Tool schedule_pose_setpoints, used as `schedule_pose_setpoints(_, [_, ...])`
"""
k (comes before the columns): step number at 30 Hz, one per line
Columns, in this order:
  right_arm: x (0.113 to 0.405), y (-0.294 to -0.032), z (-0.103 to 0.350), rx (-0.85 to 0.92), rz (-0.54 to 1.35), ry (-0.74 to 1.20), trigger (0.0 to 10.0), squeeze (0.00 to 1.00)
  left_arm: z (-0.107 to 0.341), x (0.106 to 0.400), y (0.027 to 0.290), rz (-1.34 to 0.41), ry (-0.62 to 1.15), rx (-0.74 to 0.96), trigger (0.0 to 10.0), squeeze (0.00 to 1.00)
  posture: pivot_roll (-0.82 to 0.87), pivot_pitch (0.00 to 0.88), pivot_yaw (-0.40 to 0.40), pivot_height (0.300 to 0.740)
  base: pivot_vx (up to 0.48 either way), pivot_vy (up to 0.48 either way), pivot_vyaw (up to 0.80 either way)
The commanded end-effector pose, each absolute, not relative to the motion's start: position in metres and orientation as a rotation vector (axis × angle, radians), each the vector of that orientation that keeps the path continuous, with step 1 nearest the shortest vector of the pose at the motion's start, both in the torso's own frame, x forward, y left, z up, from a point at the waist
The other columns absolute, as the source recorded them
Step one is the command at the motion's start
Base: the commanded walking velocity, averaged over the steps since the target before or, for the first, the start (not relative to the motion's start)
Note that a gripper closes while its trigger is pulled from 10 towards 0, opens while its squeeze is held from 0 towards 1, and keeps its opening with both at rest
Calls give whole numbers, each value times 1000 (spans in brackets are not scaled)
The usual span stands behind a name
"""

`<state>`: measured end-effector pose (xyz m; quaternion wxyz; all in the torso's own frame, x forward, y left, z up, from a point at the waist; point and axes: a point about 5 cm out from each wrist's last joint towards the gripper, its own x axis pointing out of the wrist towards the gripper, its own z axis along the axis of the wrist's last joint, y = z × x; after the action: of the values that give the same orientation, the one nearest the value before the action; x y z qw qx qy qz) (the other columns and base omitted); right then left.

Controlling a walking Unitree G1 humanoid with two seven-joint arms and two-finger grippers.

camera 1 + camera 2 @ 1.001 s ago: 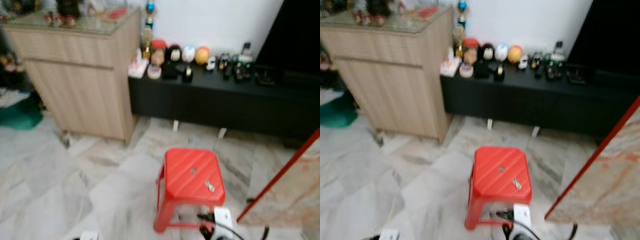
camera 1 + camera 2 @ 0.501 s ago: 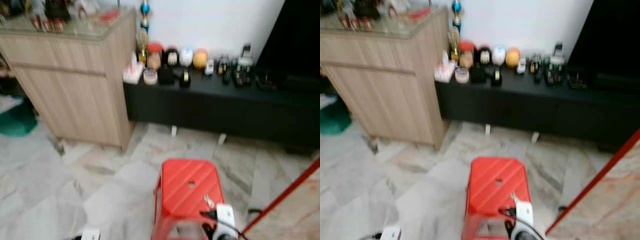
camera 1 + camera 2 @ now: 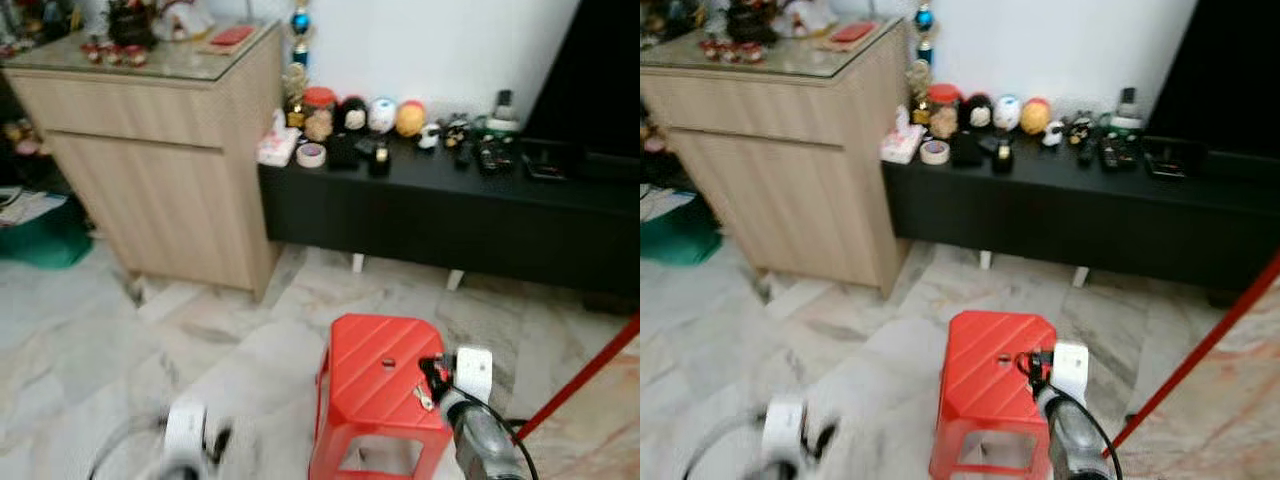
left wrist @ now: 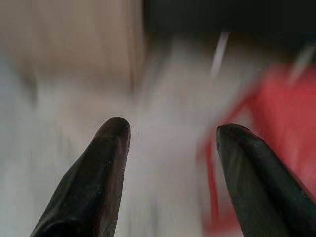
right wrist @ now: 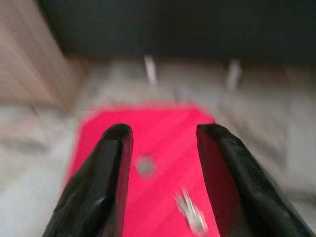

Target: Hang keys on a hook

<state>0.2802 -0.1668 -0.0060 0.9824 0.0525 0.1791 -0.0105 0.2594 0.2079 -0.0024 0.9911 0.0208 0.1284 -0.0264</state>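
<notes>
right gripper (image 5: 163,163) now raised over red stool (image 3: 375,375), jaws spread, empty; keys (image 5: 190,210) below, ungrasped; left gripper (image 4: 170,148) rising, agape, empty

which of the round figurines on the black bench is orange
The orange ball, last on the right in the row of round figurines on the black bench. The white one beside it and the dark one are not orange.
</notes>
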Motion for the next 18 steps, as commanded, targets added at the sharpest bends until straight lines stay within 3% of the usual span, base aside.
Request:
schedule_pose_setpoints(1, [281,-170,2,94,-16,288,10000,0,11,264,203,-92,166,24,10000,0,25,0,-48,713,0,0,0])
schedule_pose_setpoints(6, [263,-172,22,46,-39,124,10000,0,43,261,194,-117,-22,6,10000,0,30,0,-43,713,0,0,0])
schedule_pose_setpoints(18, [240,-168,22,41,-75,167,10000,0,49,252,186,-129,1,-41,10000,0,14,0,-41,713,0,0,0])
